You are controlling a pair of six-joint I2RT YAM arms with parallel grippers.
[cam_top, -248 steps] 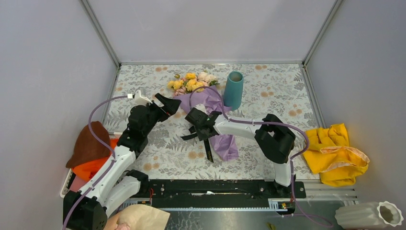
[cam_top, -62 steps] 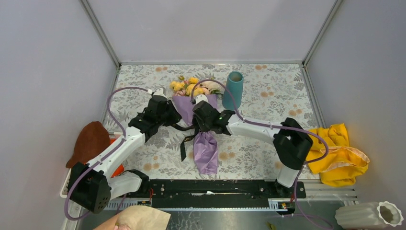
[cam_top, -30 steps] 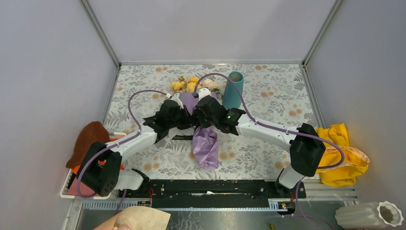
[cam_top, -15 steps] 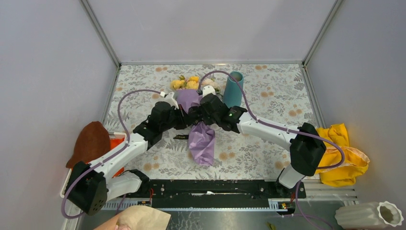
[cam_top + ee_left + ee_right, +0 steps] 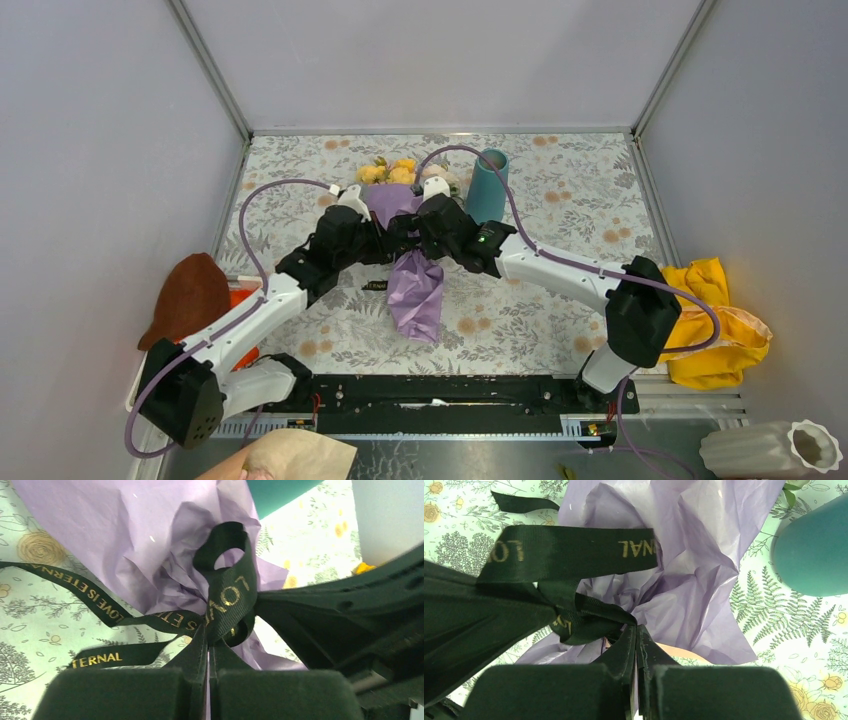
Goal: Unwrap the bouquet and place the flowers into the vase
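Note:
The bouquet (image 5: 415, 295) lies mid-table, its lilac paper cone pointing at me and the flowers (image 5: 388, 172), yellow and peach, at the far end. The teal vase (image 5: 487, 185) stands upright just right of the blooms. Both grippers meet at the cone's tied waist. My left gripper (image 5: 208, 642) is shut, its tips pinching the black ribbon (image 5: 227, 595) at the knot under a loop. From the other side my right gripper (image 5: 636, 630) is shut on the same black ribbon (image 5: 574, 552) beside the knot. A loose ribbon tail (image 5: 376, 286) lies on the table.
A yellow cloth (image 5: 710, 320) is heaped at the right edge. Brown and orange items (image 5: 190, 300) sit at the left edge. A white ribbed vase (image 5: 770, 450) lies at the bottom right, off the patterned mat. Grey walls close the left, far and right sides.
The left gripper has closed on the ribbon at the knot. The paper tail has swung slightly left and the left arm's elbow has shifted; the right gripper stays at the knot.

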